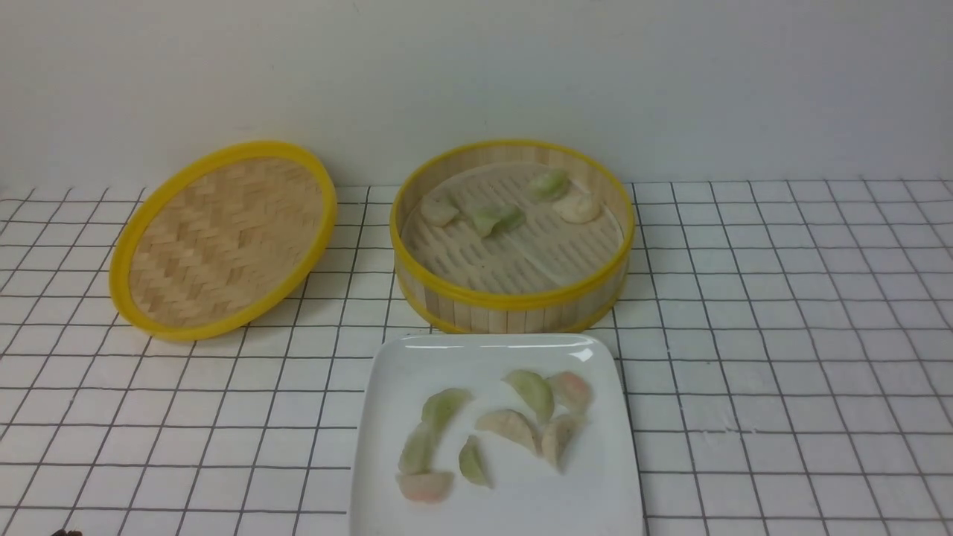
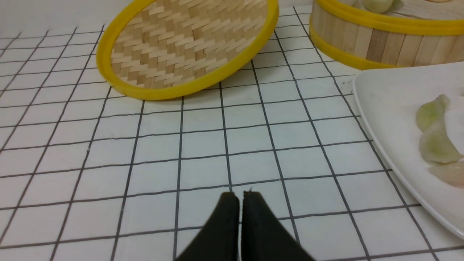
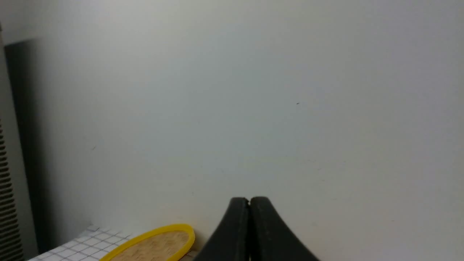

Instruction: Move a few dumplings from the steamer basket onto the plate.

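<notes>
The steamer basket (image 1: pixel 514 301) stands at the back centre and holds several dumplings (image 1: pixel 497 218) near its far side. The white plate (image 1: pixel 417 365) lies in front of it and carries several dumplings (image 1: pixel 514 426), green, whitish and pinkish. Neither gripper shows in the front view. In the left wrist view my left gripper (image 2: pixel 241 195) is shut and empty, low over the checked cloth, left of the plate (image 2: pixel 391 108) and its dumplings (image 2: pixel 435 141); the steamer (image 2: pixel 380 40) is beyond. In the right wrist view my right gripper (image 3: pixel 249 200) is shut and empty, facing the wall.
The flat woven lid (image 1: pixel 223 238) with a yellow rim leans tilted at the back left; it also shows in the left wrist view (image 2: pixel 188 47) and the right wrist view (image 3: pixel 156 244). A white cloth with a black grid (image 1: pixel 782 372) covers the table. A plain wall rises behind.
</notes>
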Controlling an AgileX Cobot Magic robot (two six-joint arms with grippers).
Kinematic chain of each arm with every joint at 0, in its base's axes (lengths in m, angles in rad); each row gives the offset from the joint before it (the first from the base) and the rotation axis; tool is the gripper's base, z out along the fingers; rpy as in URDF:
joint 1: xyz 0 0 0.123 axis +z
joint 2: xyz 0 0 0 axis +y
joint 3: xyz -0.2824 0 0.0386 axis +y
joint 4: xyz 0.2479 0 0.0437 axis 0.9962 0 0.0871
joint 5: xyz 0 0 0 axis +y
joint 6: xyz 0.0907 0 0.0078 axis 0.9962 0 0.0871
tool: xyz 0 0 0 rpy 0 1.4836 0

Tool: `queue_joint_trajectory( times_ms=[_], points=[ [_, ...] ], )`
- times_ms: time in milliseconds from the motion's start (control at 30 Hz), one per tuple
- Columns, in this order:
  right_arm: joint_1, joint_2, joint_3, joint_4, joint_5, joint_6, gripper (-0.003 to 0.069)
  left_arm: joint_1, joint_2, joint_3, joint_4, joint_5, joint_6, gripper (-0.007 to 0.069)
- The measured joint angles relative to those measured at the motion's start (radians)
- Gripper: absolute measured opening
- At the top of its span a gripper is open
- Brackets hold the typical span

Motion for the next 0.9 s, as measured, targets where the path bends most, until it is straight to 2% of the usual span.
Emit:
queue_joint_trajectory(
  times_ms=[100, 267, 367, 533, 633, 767, 900],
  points=[
    [0.0, 0.0, 0.027, 0.092, -0.014, -0.101, -0.0015, 0.0, 0.0, 0.0, 0.0, 0.0, -0.001, -0.0006],
    [-0.012, 0.0, 0.086, 0.113, -0.017, -0.132, -0.0015, 0.0, 0.0, 0.0, 0.0, 0.001, -0.002, -0.0006],
    [-0.095, 0.0, 0.133, 0.102, -0.013, -0.137, -0.0015, 0.0, 0.0, 0.0, 0.0, 0.001, -0.002, -0.0006],
    [-0.381, 0.0, 0.28, 0.09, 0.024, -0.137, -0.0015, 0.0, 0.0, 0.0, 0.0, 0.001, -0.002, -0.0006],
    [-0.475, 0.0, 0.372, 0.075, 0.033, -0.137, -0.0015, 0.0, 0.0, 0.0, 0.0, 0.001, -0.002, -0.0006],
    [-0.527, 0.001, 0.482, 0.074, 0.047, -0.137, -0.0015, 0.0, 0.0, 0.0, 0.0, 0.001, -0.002, -0.0006],
    [-0.532, 0.003, 0.489, 0.074, -0.004, -0.137, -0.0015, 0.0, 0.0, 0.0, -0.001, 0.001, -0.002, -0.0006]
  ],
)
